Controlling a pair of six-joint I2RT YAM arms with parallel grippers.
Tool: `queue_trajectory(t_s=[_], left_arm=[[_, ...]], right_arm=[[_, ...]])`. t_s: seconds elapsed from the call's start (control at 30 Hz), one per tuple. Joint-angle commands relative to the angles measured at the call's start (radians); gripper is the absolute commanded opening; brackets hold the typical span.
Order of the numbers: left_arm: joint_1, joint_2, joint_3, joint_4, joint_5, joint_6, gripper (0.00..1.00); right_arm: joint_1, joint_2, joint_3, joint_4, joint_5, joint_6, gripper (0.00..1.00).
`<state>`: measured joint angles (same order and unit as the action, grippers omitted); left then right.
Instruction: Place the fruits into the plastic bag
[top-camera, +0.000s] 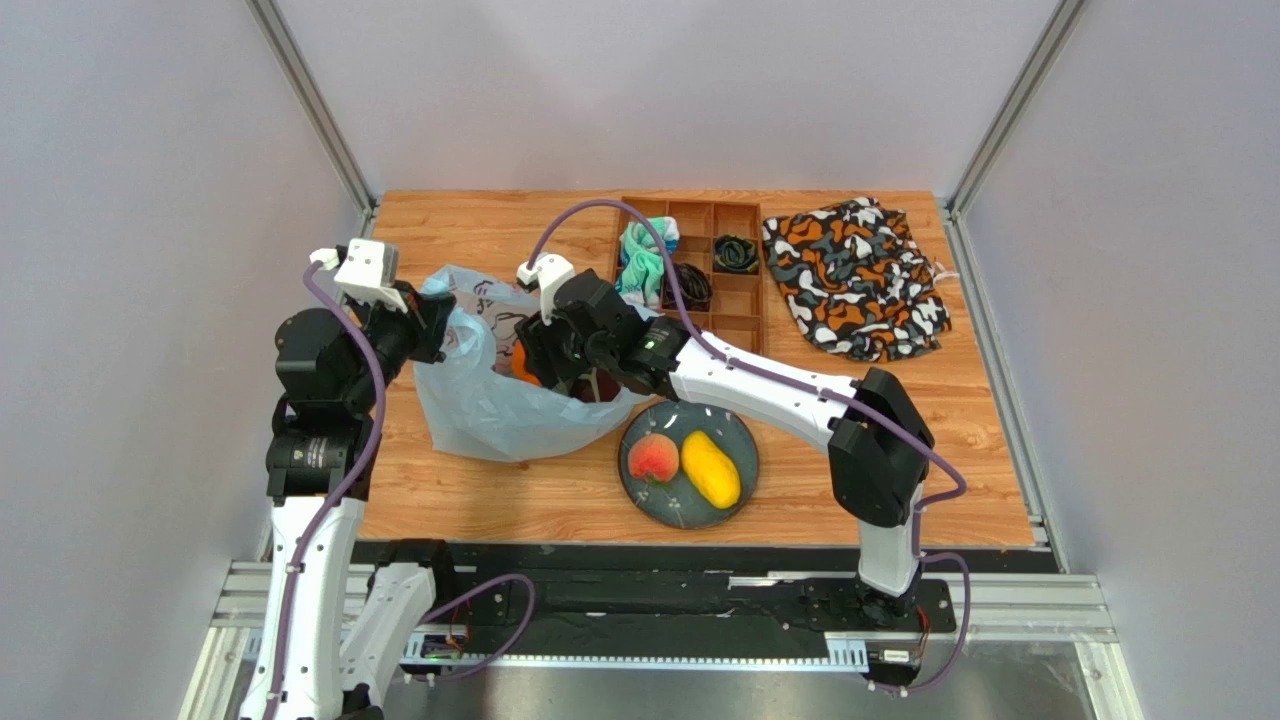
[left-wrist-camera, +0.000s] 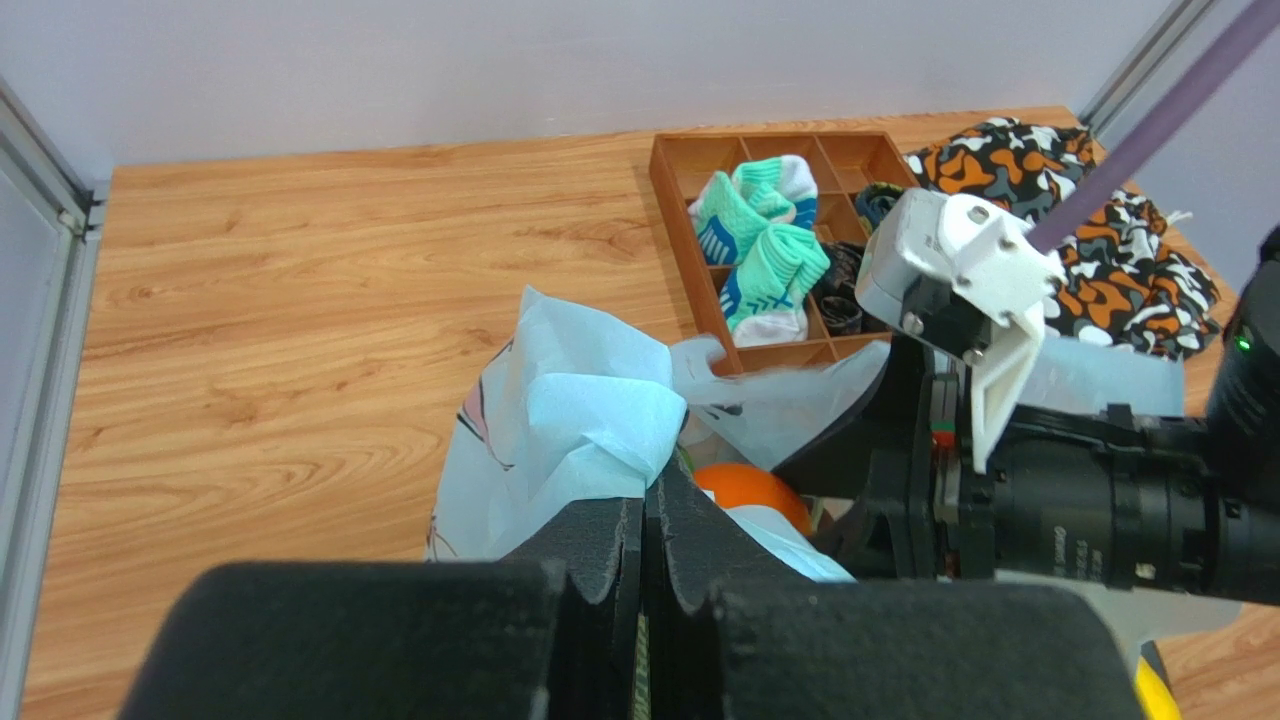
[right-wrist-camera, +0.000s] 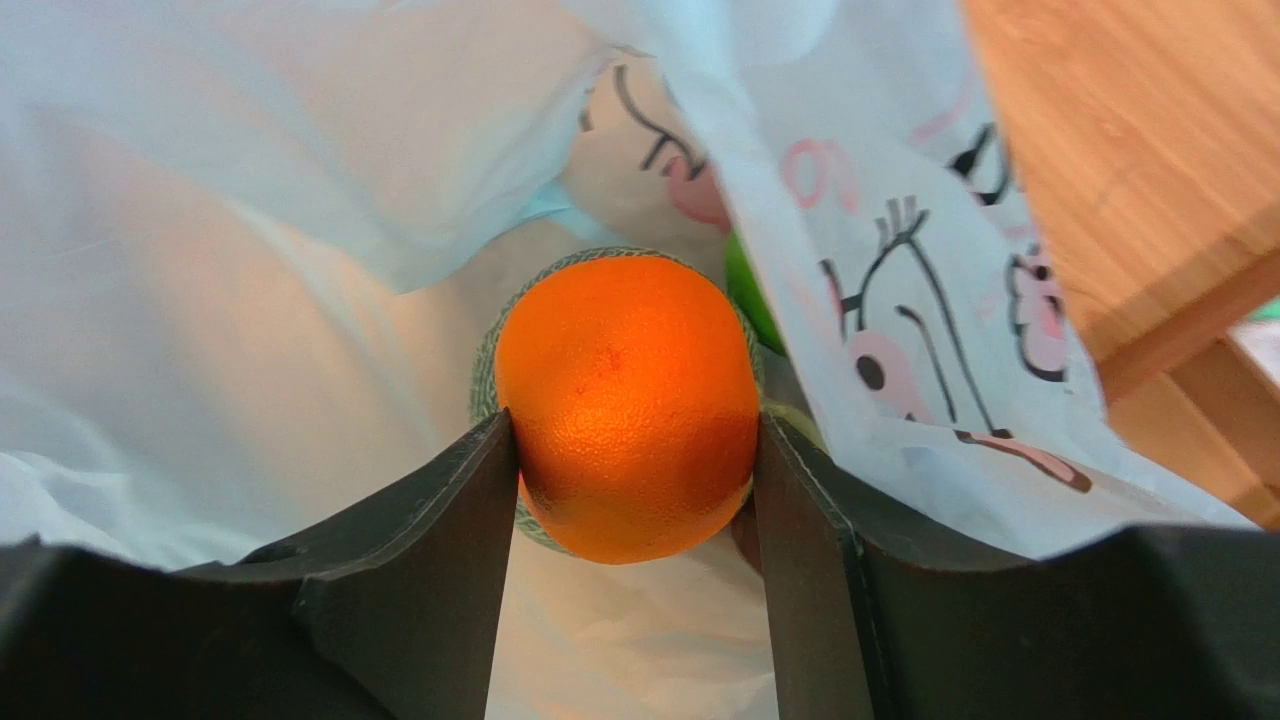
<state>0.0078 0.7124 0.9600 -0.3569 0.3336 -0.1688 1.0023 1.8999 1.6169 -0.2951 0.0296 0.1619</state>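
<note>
the plastic bag (top-camera: 496, 398) lies crumpled on the wood-grain desk (top-camera: 451, 240), left of centre, its mouth lifted. it is thin, crinkly, pale blue film printed with pink and dark cartoon lines. the left gripper (left-wrist-camera: 646, 518) is closed, pads pressed together on a fold of the bag's rim. the right gripper (right-wrist-camera: 631, 435) is inside the bag's mouth, jaws part open and clamped on either side of the orange (right-wrist-camera: 628, 405), a round fruit with pebbled skin. a thin grey-green netted rim (right-wrist-camera: 489, 372) shows behind the orange, and a sliver of bright green fruit (right-wrist-camera: 747, 300) sits at its right against the film.

just right of the bag, a round dark grey plate (top-camera: 691, 518) holds the pink-orange peach (top-camera: 652, 458) and the long yellow mango (top-camera: 711, 468), side by side and touching. at the far edge a brown divided tray (top-camera: 747, 315) holds teal-and-white socks (top-camera: 646, 255) and dark rolled bundles (top-camera: 733, 251) in separate compartments. a patterned cloth (top-camera: 854, 278) in orange, black and white lies rumpled beside the tray.
</note>
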Motion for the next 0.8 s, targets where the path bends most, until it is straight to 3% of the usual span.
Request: queue_trajectory(t_s=[0.0, 0.1, 0.33, 0.5, 0.53, 0.77], left_arm=[[-0.005, -0.004, 0.009, 0.009, -0.005, 0.0, 0.0], [-0.003, -0.001, 0.009, 0.009, -0.004, 0.002, 0.0], [-0.005, -0.002, 0.009, 0.01, -0.005, 0.0, 0.0], [-0.003, -0.004, 0.009, 0.01, -0.004, 0.0, 0.0], [-0.005, -0.002, 0.009, 0.009, -0.002, -0.001, 0.0], [-0.003, -0.002, 0.009, 0.01, -0.001, 0.0, 0.0]], right_arm=[[-0.01, 0.059, 0.006, -0.087, 0.049, 0.005, 0.21], [-0.011, 0.062, 0.009, -0.095, 0.059, 0.008, 0.25], [-0.011, 0.067, 0.011, -0.102, 0.055, 0.011, 0.59], [-0.01, 0.068, 0.012, -0.102, 0.044, 0.013, 0.69], [-0.011, 0.068, 0.012, -0.102, 0.044, 0.014, 0.77], [-0.014, 0.051, 0.011, -0.099, 0.033, 0.021, 0.84]])
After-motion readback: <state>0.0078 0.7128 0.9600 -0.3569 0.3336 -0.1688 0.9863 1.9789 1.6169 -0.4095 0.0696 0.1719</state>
